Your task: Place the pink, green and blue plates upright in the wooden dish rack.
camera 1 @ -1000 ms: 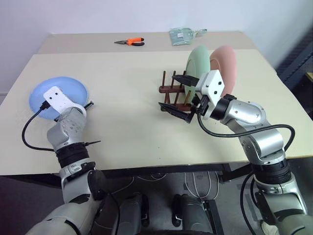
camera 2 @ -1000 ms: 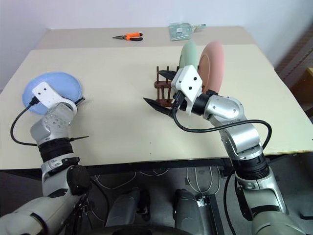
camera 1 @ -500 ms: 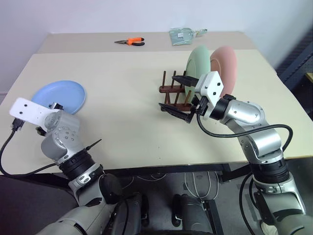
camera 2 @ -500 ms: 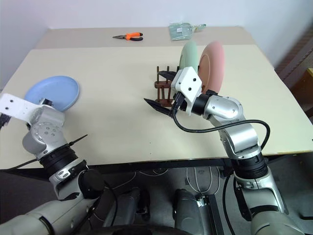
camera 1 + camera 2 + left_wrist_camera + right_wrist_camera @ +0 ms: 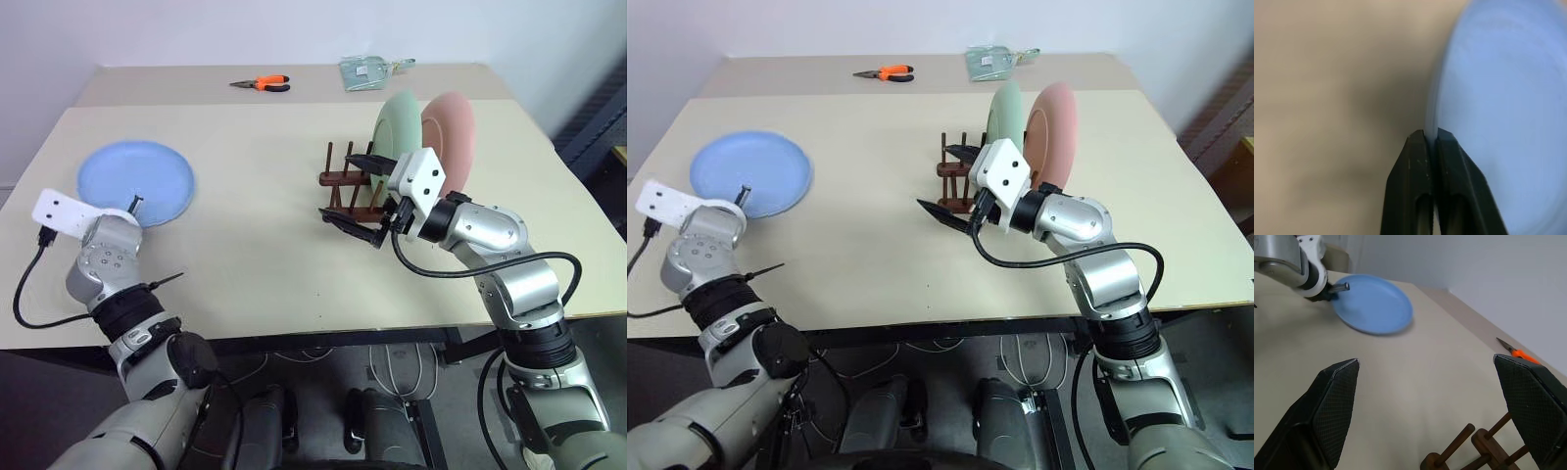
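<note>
Regripped since before, left end effector [image 5: 1430, 139] pinches blue plate [image 5: 137, 182] (near rim).

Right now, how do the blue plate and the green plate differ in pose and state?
The blue plate lies near the table's left edge; the green plate stands upright in the wooden dish rack. The left gripper is shut on the blue plate's rim; nothing holds the green plate. Both are round, shallow and similar in size.

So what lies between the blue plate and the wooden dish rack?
Nothing: in the left eye view the table is bare between the blue plate and the wooden dish rack.
</note>
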{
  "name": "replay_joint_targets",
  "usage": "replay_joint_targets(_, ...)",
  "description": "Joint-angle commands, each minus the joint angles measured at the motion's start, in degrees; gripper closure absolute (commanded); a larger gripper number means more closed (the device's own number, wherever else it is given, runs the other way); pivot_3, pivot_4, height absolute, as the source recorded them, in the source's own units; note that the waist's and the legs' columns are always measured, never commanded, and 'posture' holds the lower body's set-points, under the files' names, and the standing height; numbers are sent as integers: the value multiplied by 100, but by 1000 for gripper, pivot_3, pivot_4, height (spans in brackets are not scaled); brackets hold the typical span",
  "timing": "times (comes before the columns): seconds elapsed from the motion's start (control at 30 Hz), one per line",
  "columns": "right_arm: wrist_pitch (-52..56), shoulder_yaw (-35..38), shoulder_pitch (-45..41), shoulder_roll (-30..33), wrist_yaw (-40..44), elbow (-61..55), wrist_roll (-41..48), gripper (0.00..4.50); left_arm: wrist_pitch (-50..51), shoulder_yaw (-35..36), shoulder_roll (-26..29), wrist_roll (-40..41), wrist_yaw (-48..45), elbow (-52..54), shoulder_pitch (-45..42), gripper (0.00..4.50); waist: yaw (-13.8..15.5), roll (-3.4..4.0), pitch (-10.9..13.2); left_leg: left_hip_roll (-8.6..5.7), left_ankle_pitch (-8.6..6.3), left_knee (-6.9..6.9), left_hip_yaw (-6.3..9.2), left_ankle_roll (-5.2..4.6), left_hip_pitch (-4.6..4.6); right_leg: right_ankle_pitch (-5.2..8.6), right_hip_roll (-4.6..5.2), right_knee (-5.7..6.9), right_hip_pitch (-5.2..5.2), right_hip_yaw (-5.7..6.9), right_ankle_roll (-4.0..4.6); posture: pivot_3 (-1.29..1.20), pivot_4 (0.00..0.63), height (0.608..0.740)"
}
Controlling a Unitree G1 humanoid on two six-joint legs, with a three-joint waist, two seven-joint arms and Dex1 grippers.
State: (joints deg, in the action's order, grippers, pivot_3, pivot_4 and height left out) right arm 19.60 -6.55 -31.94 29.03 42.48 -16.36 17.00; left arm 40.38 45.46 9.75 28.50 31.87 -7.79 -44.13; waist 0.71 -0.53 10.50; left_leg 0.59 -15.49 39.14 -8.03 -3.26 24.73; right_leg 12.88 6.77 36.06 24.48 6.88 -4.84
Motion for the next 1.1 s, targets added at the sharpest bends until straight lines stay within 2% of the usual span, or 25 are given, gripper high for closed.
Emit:
replay_joint_targets(0.03, -175, -63, -275, 14, 101, -115, -127, 0, -13, -1184, -34, 176, -929, 1181, -4, 4433, -3, -7, 4, 0, 0, 0, 0, 0, 0, 0, 0, -1, 0, 0, 0, 0, 150, 740)
replay_joint_targets(0.1, -369, -272, -432, 8, 169, -59, -373, 0, 163, -1658, -147, 225, -1102, 1780, 42, 4433, -13, -21, 13, 0, 0, 0, 0, 1, 1, 0, 0, 0, 1, -1, 0, 0, 150, 740)
replay_joint_targets(0.23, -1184, -1007, -866, -99, 12, 399, -1492, 0, 927, -2398, -388, 367, -972, 2928, 164, 4433, -67, -21, 13, 1, 1, -2, 0, 4, -1, 0, 0, 1, 2, -4, 0, 0, 150, 740)
replay_joint_targets(0.33, -1918, -1402, -1274, -296, -366, 1145, -2338, 0, 1525, -2310, -766, 837, -576, 3526, 62, 4433, -157, -21, 13, 3, 5, -5, 0, 8, -3, 0, -2, 3, 2, -5, 1, 0, 150, 740)
replay_joint_targets(0.57, -3112, -1755, -1923, -560, -1008, 2695, -3469, 0, 2400, -2191, -956, 1323, -239, 4085, -48, 4433, -151, -21, 15, 7, 11, -6, 1, 14, -6, 1, -8, 4, 2, -8, 3, 0, 150, 740)
replay_joint_targets(0.67, -3438, -1741, -2030, -570, -1179, 3010, -3715, 818, 2564, -2164, -974, 1347, -181, 4195, -34, 4500, -129, -23, 16, 4, 11, -5, 3, 14, -5, 1, -8, 3, -1, -7, 2, 0, 150, 740)
replay_joint_targets(0.73, -3575, -1699, -2054, -576, -1276, 3097, -3818, 1830, 2642, -2124, -985, 1375, -158, 4240, -4, 4500, -136, -23, 16, 3, 11, -6, 5, 14, -5, 1, -7, 1, -3, -7, 2, 0, 150, 740)
replay_joint_targets(0.77, -3635, -1675, -2067, -581, -1333, 3129, -3866, 2133, 2656, -2112, -985, 1408, -177, 4246, 10, 4500, -146, -23, 16, 3, 10, -6, 6, 14, -5, 1, -8, 1, -3, -7, 2, 0, 150, 740)
replay_joint_targets(0.83, -3726, -1638, -2089, -589, -1441, 3165, -3967, 3281, 2675, -2084, -1016, 1501, -204, 4249, 22, 4500, -154, -23, 16, 5, 11, -6, 7, 15, -5, 1, -11, 2, -3, -7, 3, 0, 150, 740)
replay_joint_targets(0.9, -3771, -1622, -2091, -592, -1481, 3181, -4037, 4235, 2659, -2006, -1125, 1635, -170, 4232, 19, 4500, -158, -23, 16, 5, 11, -6, 7, 15, -6, 1, -11, 2, -3, -7, 3, 0, 150, 740)
replay_joint_targets(0.93, -3786, -1607, -2085, -598, -1481, 3186, -4057, 4379, 2617, -1942, -1179, 1737, -161, 4215, 9, 4500, -158, -21, 17, 5, 11, -6, 7, 15, -6, 1, -11, 1, -3, -7, 3, 0, 150, 740)
replay_joint_targets(0.97, -3801, -1582, -2073, -600, -1492, 3185, -4077, 4500, 2559, -1854, -1232, 1835, -139, 4186, -13, 3820, -153, -21, 17, 5, 11, -6, 7, 15, -6, 1, -10, 1, -3, -8, 3, 0, 150, 740)
replay_joint_targets(1.0, -3809, -1554, -2059, -591, -1509, 3173, -4099, 4500, 2404, -1674, -1296, 1975, -79, 4120, -83, 3474, -140, -22, 17, 5, 11, -6, 8, 15, -6, 1, -10, 1, -3, -7, 3, 0, 150, 740)
replay_joint_targets(1.1, -3850, -1496, -2041, -546, -1503, 3136, -4087, 4500, 1710, -1073, -1220, 2251, 92, 3846, -367, 2059, -149, -22, 18, 4, 11, -5, 9, 15, -5, 1, -9, -1, -5, -6, 3, 0, 150, 740)
